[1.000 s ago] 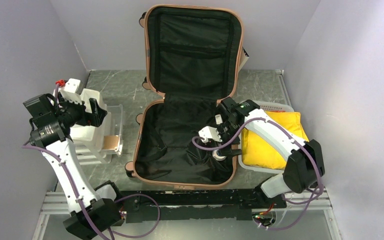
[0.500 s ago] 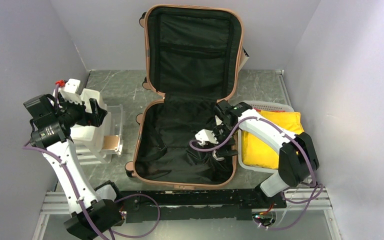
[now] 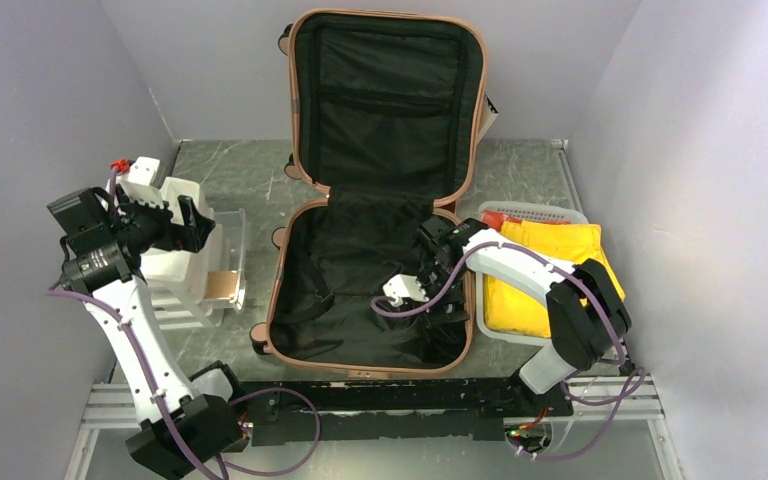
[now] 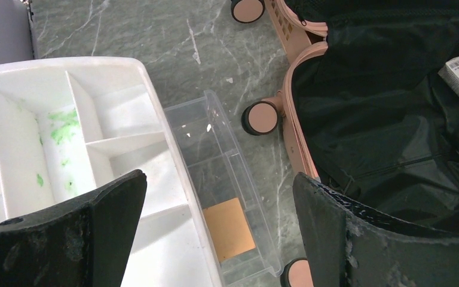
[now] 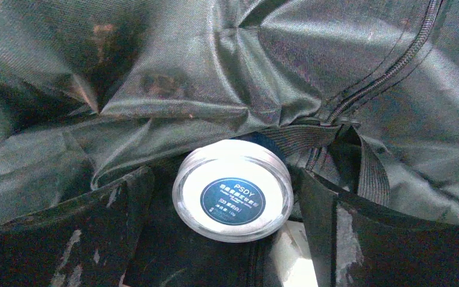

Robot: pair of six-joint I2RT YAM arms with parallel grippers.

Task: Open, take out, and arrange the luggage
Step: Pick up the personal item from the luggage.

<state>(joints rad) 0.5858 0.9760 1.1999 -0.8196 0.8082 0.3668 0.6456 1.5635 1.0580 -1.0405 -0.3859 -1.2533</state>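
Two tools: my right tool (image 5: 224,236) and my left tool (image 4: 215,233) both stand wide, with nothing gripped in either.
Right tool: it is down inside the lower half of the luggage (image 3: 360,270), with a small round jar (image 5: 232,190) in the gap between its jaws; whether they touch it I cannot tell.
Jar: white with a dark blue round label, lying on the crumpled black lining (image 5: 215,78) near a zip and a strap.
Left tool: I hold it above the left of the tabletop (image 4: 155,36), over a white divided tray (image 4: 48,137) smeared green and a clear box (image 4: 215,149) just beside it.
Clear box: an orange-tan card (image 4: 229,228) lies in it.
Luggage: salmon-pink, open at the tabletop's middle, base flat, lid upright at the back.
Basket (image 3: 535,210): white, just right of the luggage, holding a yellow cushion (image 3: 560,242).
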